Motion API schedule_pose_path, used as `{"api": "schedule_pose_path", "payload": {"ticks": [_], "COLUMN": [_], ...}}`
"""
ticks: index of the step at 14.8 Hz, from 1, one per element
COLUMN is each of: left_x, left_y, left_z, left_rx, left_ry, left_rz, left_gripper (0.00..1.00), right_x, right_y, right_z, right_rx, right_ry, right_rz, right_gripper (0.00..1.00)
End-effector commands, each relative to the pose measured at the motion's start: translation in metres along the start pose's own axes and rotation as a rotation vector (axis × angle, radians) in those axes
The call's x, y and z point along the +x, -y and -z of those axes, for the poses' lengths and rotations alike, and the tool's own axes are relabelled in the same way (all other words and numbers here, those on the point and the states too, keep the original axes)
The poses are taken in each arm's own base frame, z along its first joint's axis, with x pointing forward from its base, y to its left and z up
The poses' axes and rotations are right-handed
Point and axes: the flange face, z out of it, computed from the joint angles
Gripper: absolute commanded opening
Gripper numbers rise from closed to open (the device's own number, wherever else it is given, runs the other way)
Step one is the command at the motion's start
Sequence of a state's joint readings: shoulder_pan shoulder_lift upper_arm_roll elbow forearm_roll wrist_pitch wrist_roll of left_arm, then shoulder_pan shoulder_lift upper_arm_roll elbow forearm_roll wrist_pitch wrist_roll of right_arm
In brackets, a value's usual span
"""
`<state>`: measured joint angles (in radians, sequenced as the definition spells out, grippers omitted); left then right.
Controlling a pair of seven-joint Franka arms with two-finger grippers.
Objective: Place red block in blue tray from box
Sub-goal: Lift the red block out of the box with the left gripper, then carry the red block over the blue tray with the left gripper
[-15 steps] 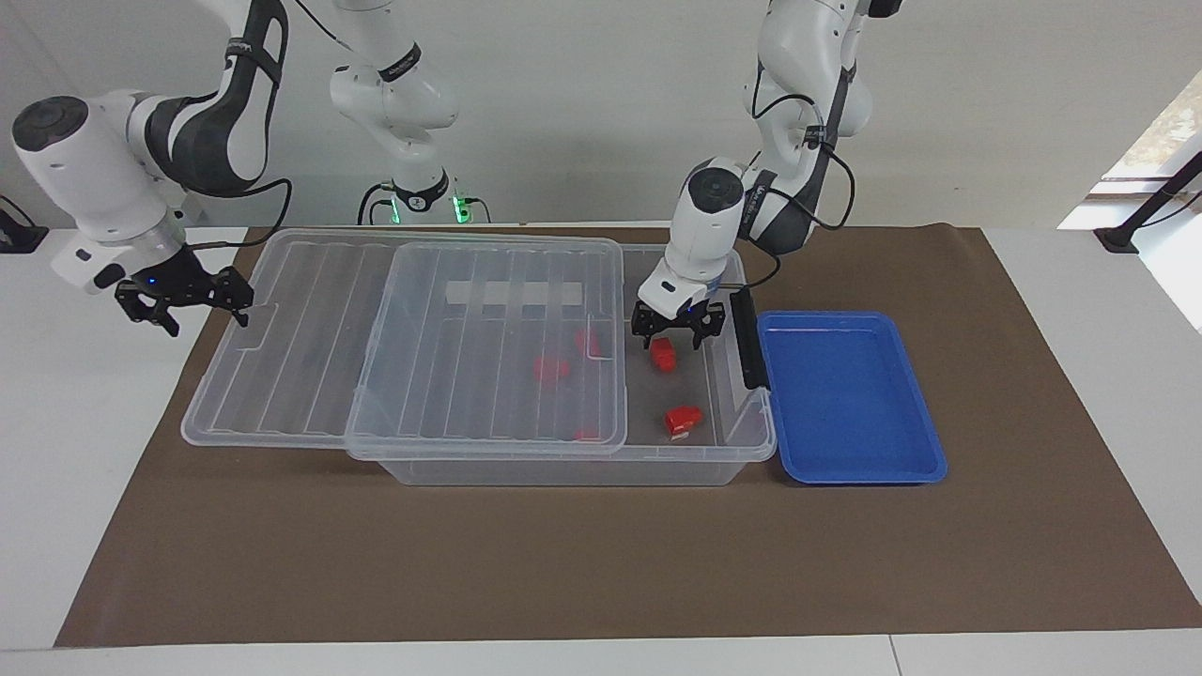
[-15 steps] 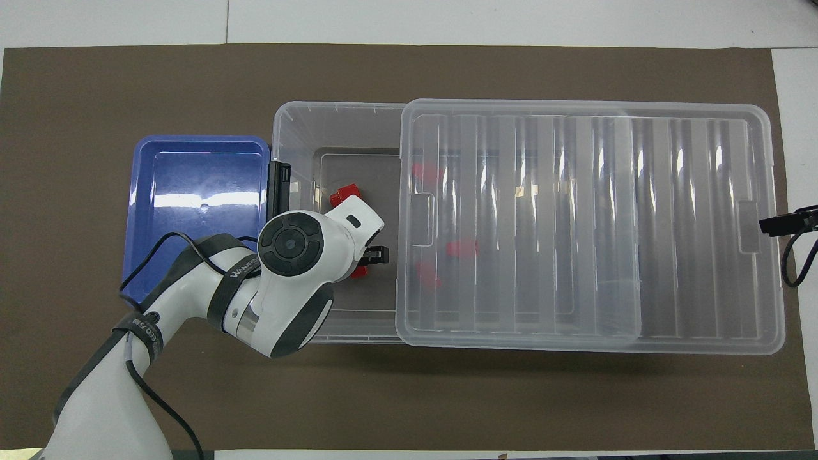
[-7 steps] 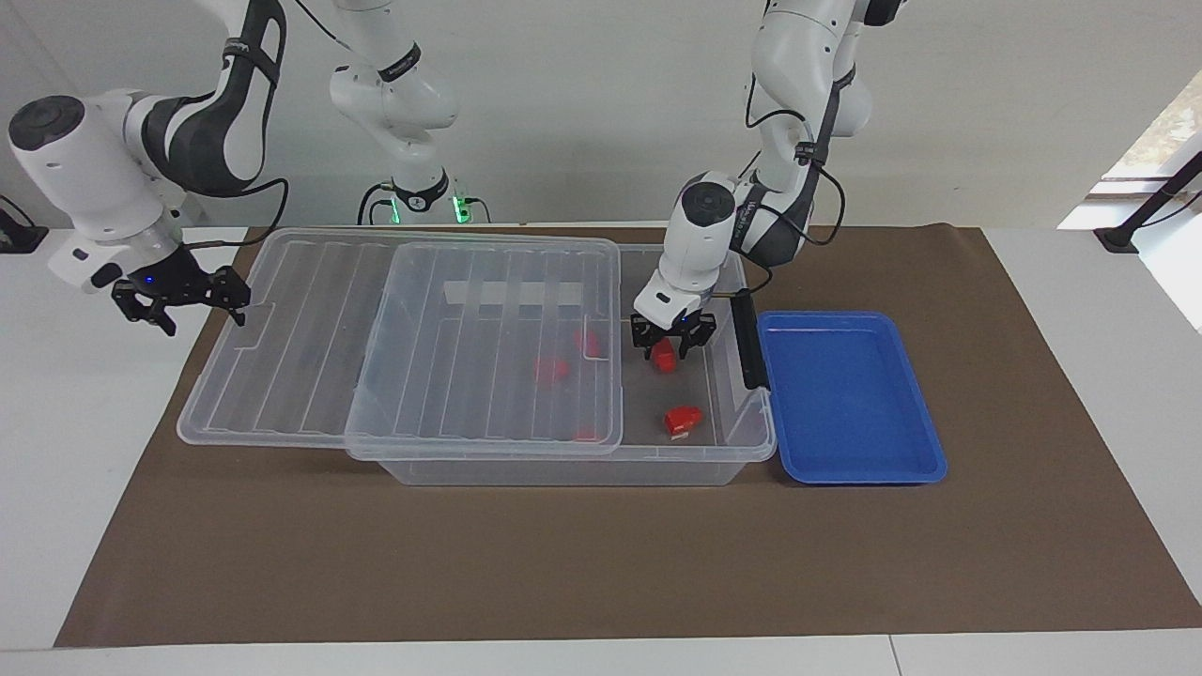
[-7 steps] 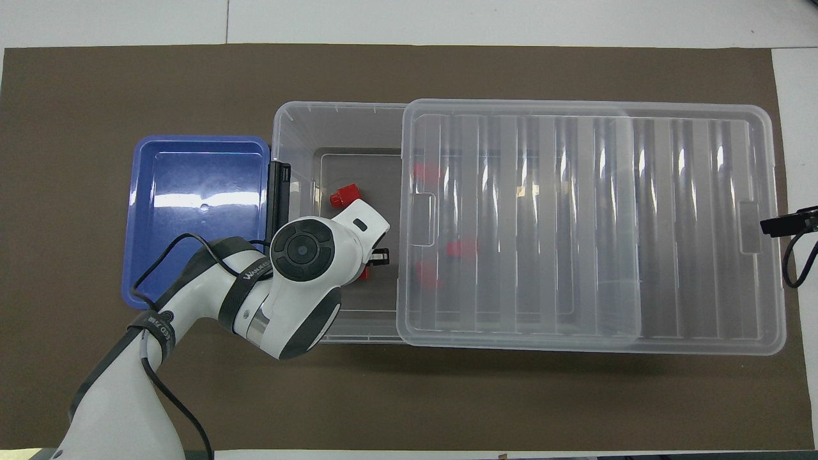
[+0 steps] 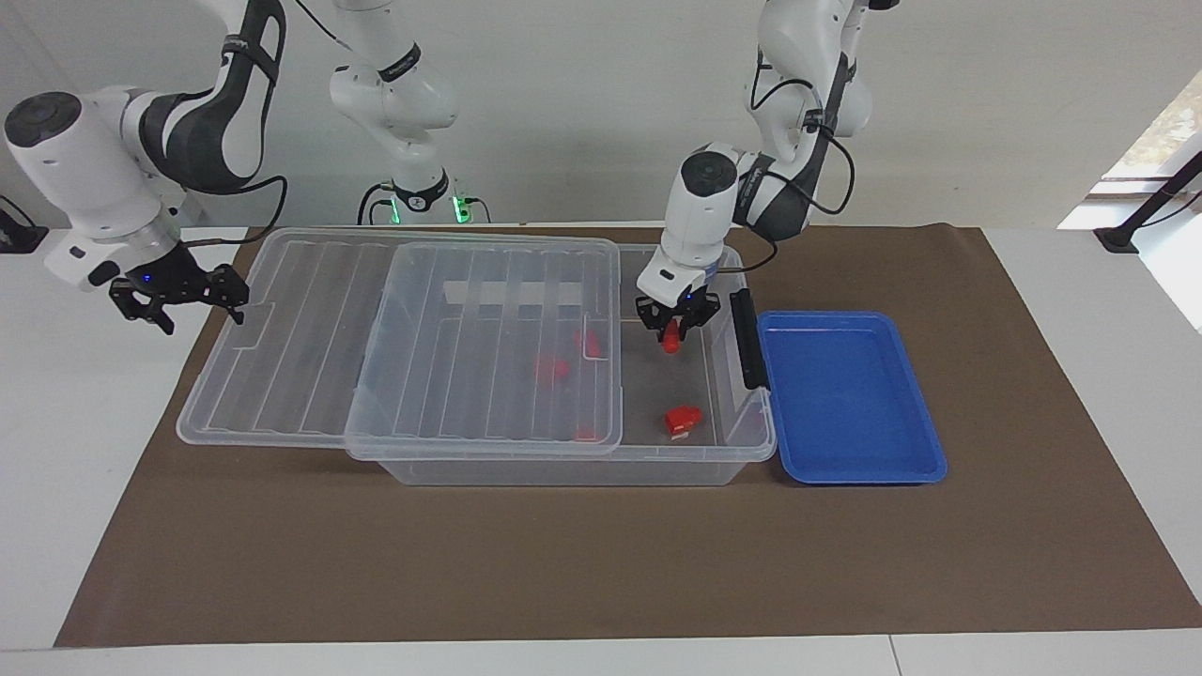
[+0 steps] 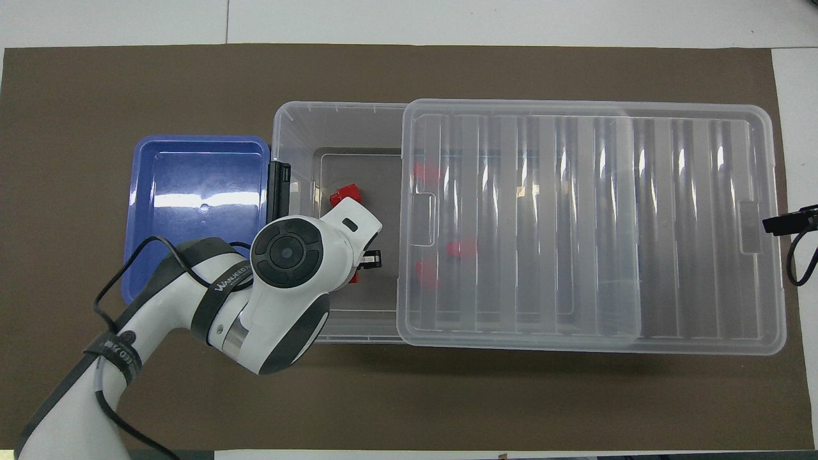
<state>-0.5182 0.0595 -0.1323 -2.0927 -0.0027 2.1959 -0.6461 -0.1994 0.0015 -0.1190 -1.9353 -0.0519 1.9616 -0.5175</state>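
The clear box (image 5: 563, 465) (image 6: 300, 128) stands on the brown mat, its ribbed lid (image 5: 404, 338) (image 6: 575, 223) slid toward the right arm's end, leaving the tray end uncovered. My left gripper (image 5: 672, 338) (image 6: 358, 271) is shut on a red block (image 5: 671, 342) (image 6: 354, 278) and holds it raised inside the uncovered part. Another red block (image 5: 683, 420) (image 6: 344, 193) lies on the box floor. Three more red blocks (image 5: 551, 368) (image 6: 461, 249) show through the lid. The blue tray (image 5: 845, 394) (image 6: 192, 204) sits beside the box's black latch (image 5: 745, 338) (image 6: 278, 190). My right gripper (image 5: 178, 296) (image 6: 789, 222) waits at the lid's end.
The brown mat (image 5: 601, 554) (image 6: 409, 396) covers most of the white table. A third white arm's base (image 5: 413, 178) stands at the table's edge near the robots.
My left gripper has closed on the red block and lifted it off the box floor. The right arm has barely moved.
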Motion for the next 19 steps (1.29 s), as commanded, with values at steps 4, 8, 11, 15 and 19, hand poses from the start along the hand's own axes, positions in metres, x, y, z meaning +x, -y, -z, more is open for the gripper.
{"api": "schedule_pose_path", "payload": {"ticks": [4,8,11,15,19], "left_x": [0.014,0.049,0.061,0.07,0.098], "left_y": [0.045,0.118,0.168,0.229,0.265], "left_z": [0.108,0.103,0.096,0.053,-0.017], "left_rx": [-0.001,0.025,0.045,0.059,0.037], "left_ry": [-0.074,-0.06,-0.029,0.029,-0.009], "left_rz": [0.086,0.062,0.028,-0.066,-0.075], "left_gripper": [0.0,0.0,0.0,0.0,0.0], "right_x": [0.016,0.002,-0.017,-0.027,-0.008], "right_y": [0.013,-0.018,-0.046,-0.054,-0.015], "right_z": [0.06,0.063,0.037,0.0,-0.014], "right_rx": [-0.003,-0.038,-0.037,-0.034,-0.015], "right_ry": [0.034,0.025,0.022,0.008,0.021], "right_rz": [0.008,0.049,0.05,0.025,-0.035], "right_gripper": [1.0,0.91,0.21,0.0,0.0]}}
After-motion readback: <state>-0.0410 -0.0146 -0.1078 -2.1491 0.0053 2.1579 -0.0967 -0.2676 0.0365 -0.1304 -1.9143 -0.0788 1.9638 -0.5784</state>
